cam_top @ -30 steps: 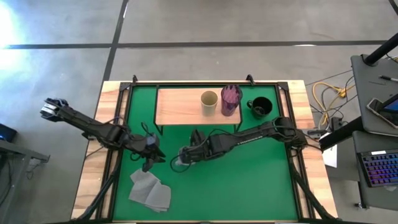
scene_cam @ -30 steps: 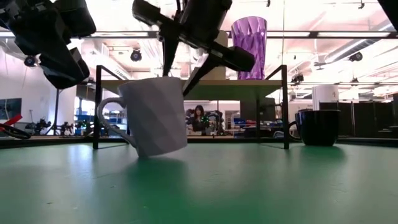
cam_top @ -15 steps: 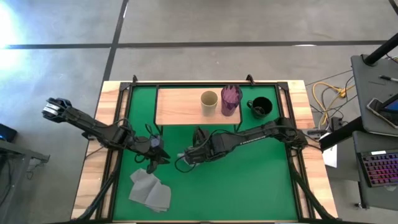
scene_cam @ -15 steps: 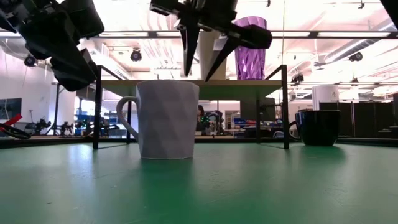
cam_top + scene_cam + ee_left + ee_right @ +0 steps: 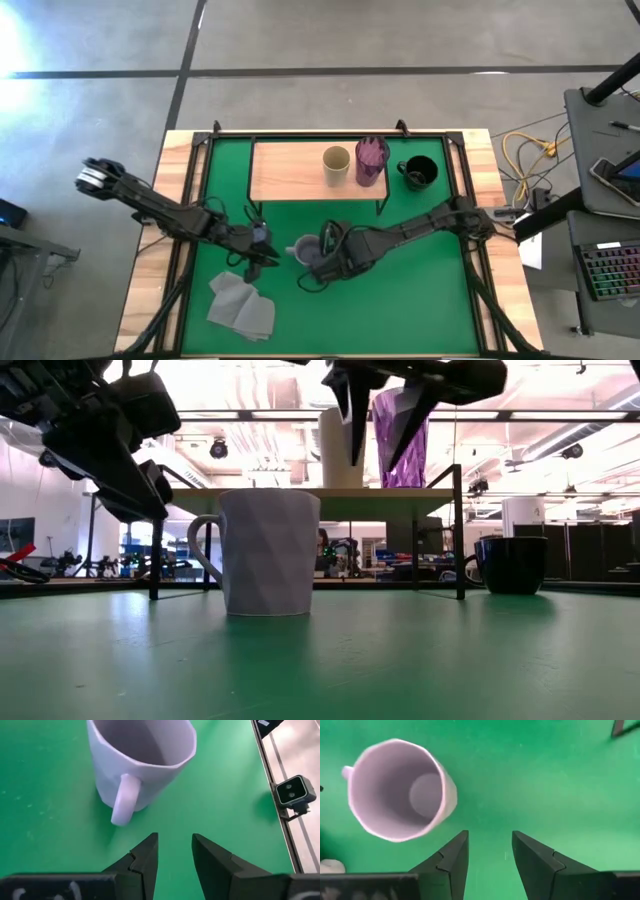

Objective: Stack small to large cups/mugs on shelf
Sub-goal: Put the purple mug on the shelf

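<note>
lavender-grey mug (image 5: 305, 251): sitting upright on the green mat (image 5: 420, 300), out in front of the shelf and roughly mid-table. Handle points toward the left arm's side. Nobody's got hold of it, it's standing free.

right gripper (image 5: 318, 280): hanging over the mat just beside the mug, on the right side of it. Fingers are parted with a clear gap and there's nothing between them, only green mat showing through. In the low view it's up high, above the shelf line.

left gripper (image 5: 262, 262): parked right next to the mug on the handle side, close but not touching. Fingers are a little apart, gap is narrowish, and it's empty too. The handle is ahead and to the left of the tips in its own wrist view.

shelf (image 5: 290, 170): light wood board on thin black legs at the back of the mat. Left half of the board is bare.

tan cup (image 5: 336, 163): on the shelf, right of centre, upright.

purple tumbler (image 5: 371, 160): on the shelf just beside the tan cup, on its right. Taller than the cup, looks like they're nearly touching but I can't tell for sure.

black mug (image 5: 419, 172): NOT on the shelf, it's on the mat just off the shelf's right end, upright.

grey cloth (image 5: 241, 305): crumpled on the mat at the front left, near the left gripper.
</note>
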Robot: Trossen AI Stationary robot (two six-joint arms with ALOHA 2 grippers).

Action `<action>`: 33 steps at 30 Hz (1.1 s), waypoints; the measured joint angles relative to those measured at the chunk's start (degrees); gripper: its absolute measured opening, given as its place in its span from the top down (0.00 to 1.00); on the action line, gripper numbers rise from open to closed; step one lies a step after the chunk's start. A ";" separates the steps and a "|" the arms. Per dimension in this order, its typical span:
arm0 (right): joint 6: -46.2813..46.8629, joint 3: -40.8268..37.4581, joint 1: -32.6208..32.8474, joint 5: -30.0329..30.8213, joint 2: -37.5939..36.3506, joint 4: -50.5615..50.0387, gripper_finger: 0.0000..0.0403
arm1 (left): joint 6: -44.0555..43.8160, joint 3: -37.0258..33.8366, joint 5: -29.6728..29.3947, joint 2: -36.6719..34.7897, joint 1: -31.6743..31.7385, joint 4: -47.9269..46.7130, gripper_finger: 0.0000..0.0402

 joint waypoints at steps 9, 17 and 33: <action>2.78 -0.45 1.64 -1.64 0.09 5.03 0.71 | 0.76 0.26 -0.42 -0.92 0.14 -0.74 0.74; 3.19 -2.79 1.88 -1.56 0.13 13.04 0.80 | 6.76 0.29 -9.20 -4.36 2.70 -1.33 0.74; 4.87 -3.98 3.23 -3.13 0.19 18.11 0.88 | 8.95 0.92 -6.09 7.60 7.30 6.40 0.74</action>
